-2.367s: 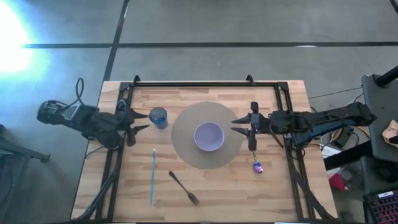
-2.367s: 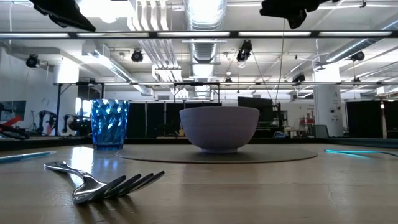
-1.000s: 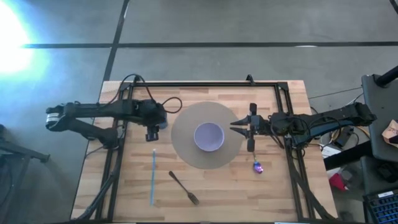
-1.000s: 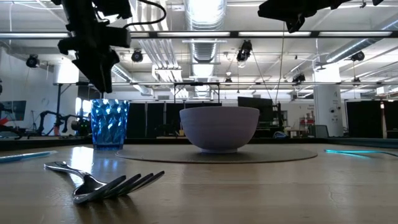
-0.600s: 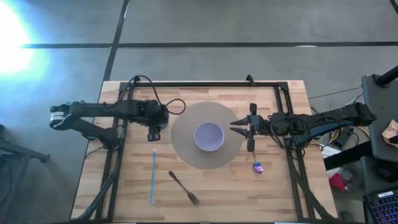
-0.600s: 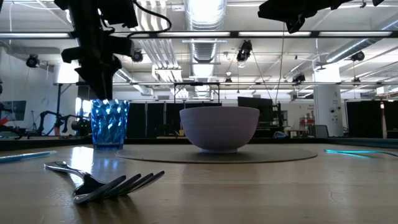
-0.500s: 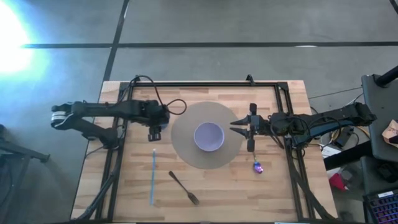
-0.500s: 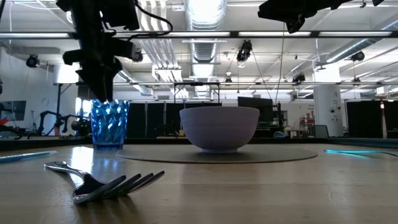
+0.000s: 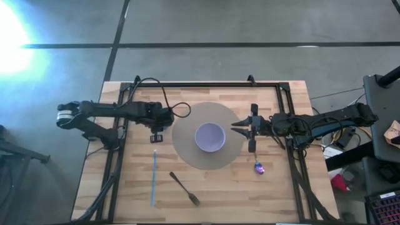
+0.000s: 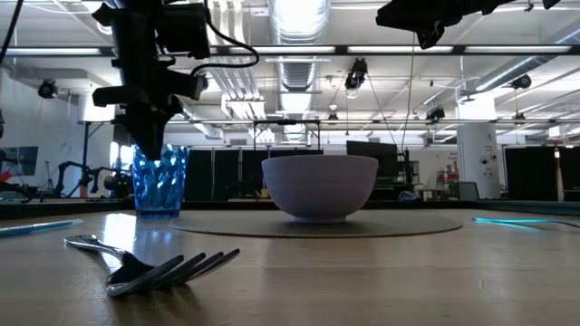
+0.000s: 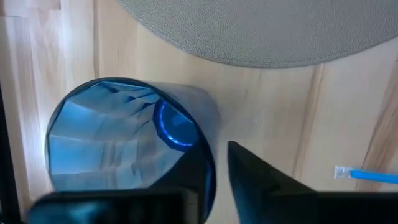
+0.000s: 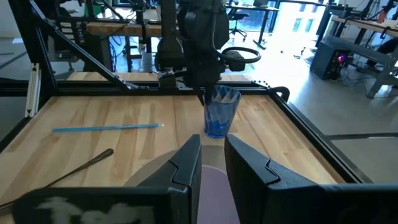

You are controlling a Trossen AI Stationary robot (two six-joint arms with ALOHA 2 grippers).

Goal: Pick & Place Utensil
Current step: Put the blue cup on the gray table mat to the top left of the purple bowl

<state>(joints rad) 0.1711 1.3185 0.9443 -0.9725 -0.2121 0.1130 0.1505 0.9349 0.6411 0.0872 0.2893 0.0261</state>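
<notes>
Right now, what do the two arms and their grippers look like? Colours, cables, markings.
Both arms are dark, nearly black, jointed links. The left arm has a pale grey band near its base and a loose black cable looping by the wrist. The left gripper and right gripper have slim, dark, pointed fingers. No readable markings.

A lavender bowl (image 9: pixel 210 137) sits upright at the centre of a round grey mat (image 9: pixel 185 145) on the wooden table (image 9: pixel 225 190). Black frame rails (image 9: pixel 206 85) border the tabletop. Beyond it, ceiling ducts (image 10: pixel 294 63) and what may be an office chair (image 12: pixel 240 56).
</notes>
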